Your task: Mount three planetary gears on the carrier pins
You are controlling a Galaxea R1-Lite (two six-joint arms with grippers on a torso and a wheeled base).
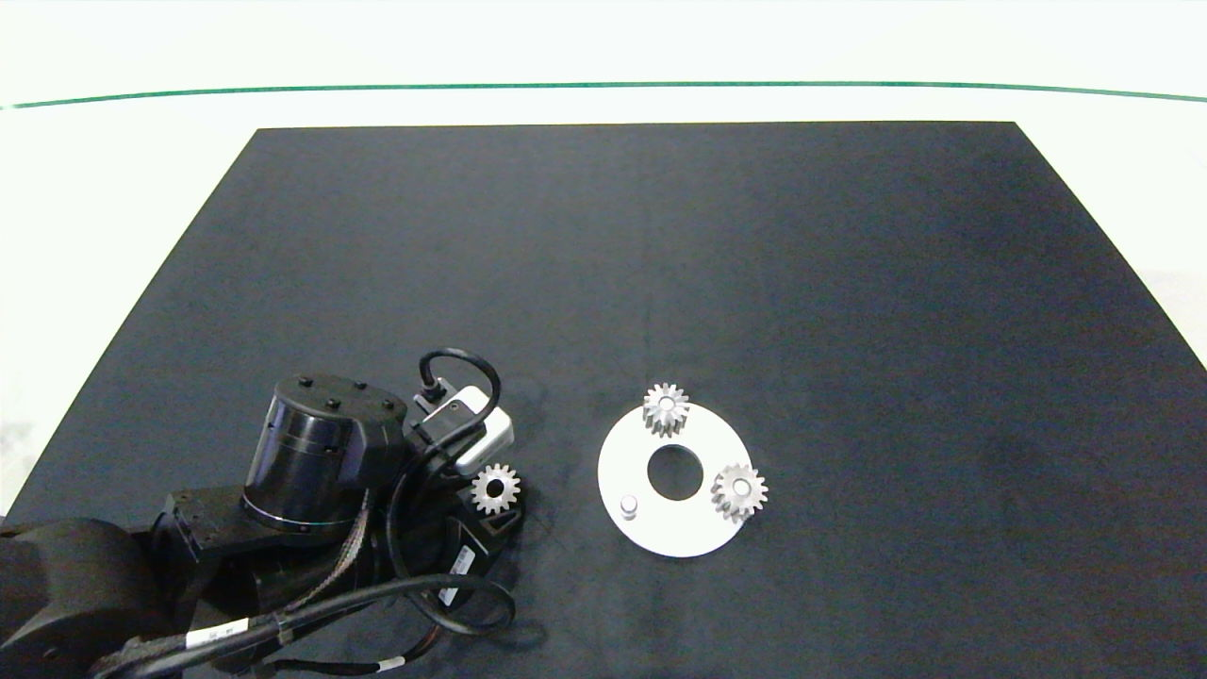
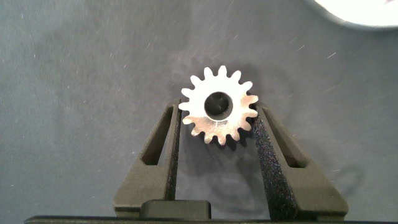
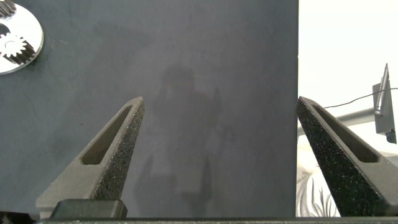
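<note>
- The left gripper (image 2: pixel 217 127) sits low over the black mat (image 1: pixel 660 264), just to the left of the white disc (image 1: pixel 618 457). Its two fingers pinch one gear (image 1: pixel 495 488) between them.
- Two more gears sit on pins on the disc: one at the far edge (image 1: pixel 666 408), one on the right side (image 1: pixel 739 491).
- One pin (image 1: pixel 628 506) near the front left stands bare.
- The right gripper (image 3: pixel 221 106) hangs over the mat with its fingers spread wide, holding nothing.
</note>
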